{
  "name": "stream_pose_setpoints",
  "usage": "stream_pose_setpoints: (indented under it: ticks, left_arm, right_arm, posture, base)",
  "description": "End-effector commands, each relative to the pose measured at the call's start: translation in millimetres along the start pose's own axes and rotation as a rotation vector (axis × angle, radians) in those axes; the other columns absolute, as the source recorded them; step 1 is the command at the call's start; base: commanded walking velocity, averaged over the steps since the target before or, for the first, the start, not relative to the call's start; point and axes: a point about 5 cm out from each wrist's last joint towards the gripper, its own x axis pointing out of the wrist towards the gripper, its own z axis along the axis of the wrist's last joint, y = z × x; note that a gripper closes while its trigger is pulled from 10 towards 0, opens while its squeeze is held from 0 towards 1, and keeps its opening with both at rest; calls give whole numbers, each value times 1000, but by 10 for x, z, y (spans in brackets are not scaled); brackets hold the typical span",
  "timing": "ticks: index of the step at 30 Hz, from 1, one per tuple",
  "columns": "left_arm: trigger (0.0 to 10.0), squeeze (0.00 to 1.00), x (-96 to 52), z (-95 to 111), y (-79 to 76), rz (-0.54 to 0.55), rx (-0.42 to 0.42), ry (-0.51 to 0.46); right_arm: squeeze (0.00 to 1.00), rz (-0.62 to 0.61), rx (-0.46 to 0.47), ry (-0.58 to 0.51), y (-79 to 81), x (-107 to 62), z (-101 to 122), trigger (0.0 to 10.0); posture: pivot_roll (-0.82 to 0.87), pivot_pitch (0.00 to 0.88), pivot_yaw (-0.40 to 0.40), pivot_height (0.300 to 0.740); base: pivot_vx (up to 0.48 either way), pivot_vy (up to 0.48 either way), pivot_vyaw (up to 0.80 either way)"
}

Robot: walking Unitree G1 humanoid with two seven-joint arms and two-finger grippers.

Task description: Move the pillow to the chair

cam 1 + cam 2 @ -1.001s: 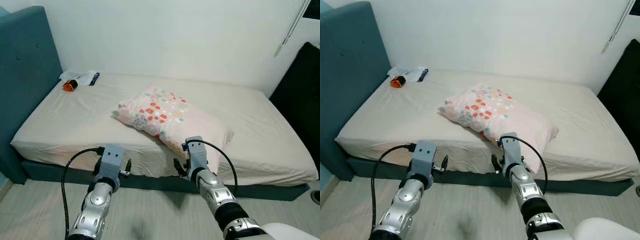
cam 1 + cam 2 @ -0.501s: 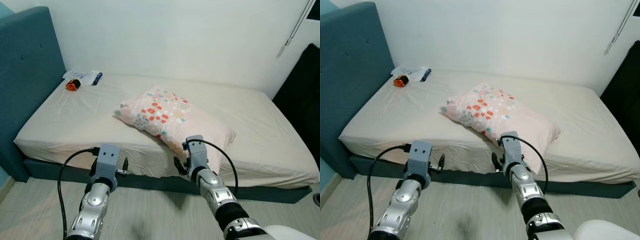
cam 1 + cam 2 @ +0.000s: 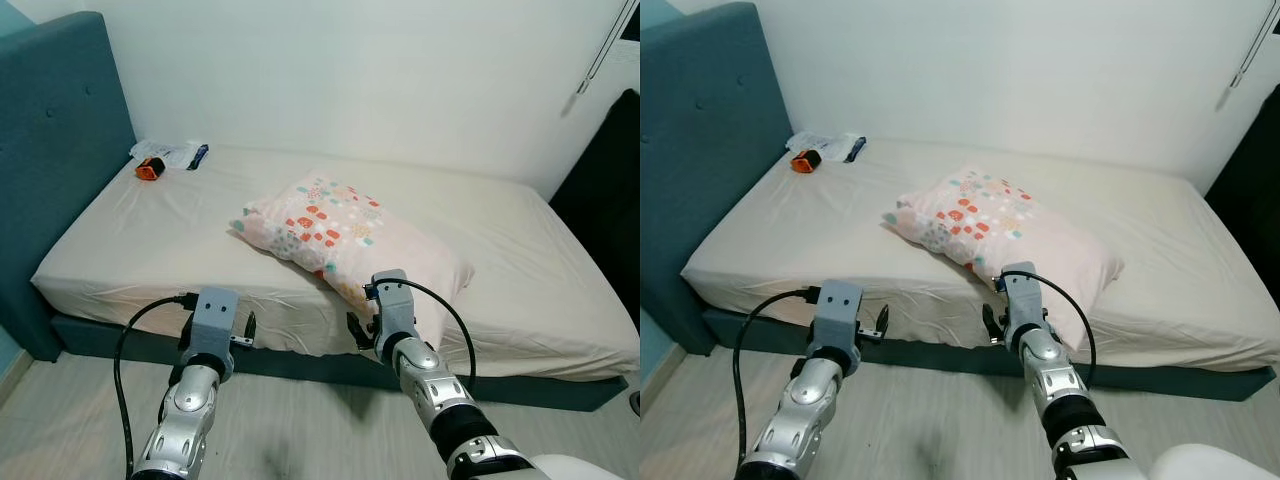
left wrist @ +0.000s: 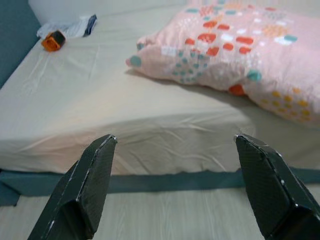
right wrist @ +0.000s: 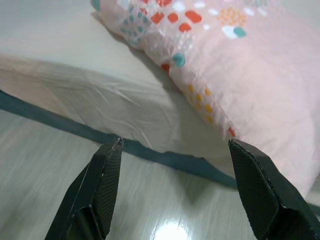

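Note:
A pink pillow (image 3: 345, 235) with coloured patches lies in the middle of the bed (image 3: 150, 240), its near end at the bed's front edge. Both arms reach forward low over the floor in front of the bed. My left gripper (image 4: 175, 137) is open and holds nothing, facing the mattress side left of the pillow. My right gripper (image 5: 176, 142) is also open and holds nothing, just short of the pillow's near end (image 5: 240, 85). No fingers touch the pillow.
A teal headboard (image 3: 50, 140) rises on the left. An orange object (image 3: 150, 167) and a white packet (image 3: 175, 153) lie at the bed's far left corner. A tall black object (image 3: 605, 190) stands at the right edge. Light wooden floor (image 3: 300, 430) lies below.
The whole picture has shifted slightly to the right, so the camera moved. Both arms keep nearly the same pose and the pillow lies as before.

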Motion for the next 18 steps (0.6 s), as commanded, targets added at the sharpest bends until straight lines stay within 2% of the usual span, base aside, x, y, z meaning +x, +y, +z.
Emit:
stream_pose_setpoints:
  ticks: [1, 18]
  left_arm:
    - [10000, 0, -4, -3, -9, -4, -5, -3]
    - [10000, 0, -5, -4, -3, -4, -9, -9]
  right_arm:
    - [0, 1, 10, -1, -3, -4, -13, 10000]
    - [0, 13, 11, -6, 16, -2, -6, 10000]
  posture:
    - [50, 0, -76, 740]
    - [48, 0, -78, 740]
  base:
    - [315, 0, 0]
    - [342, 0, 0]
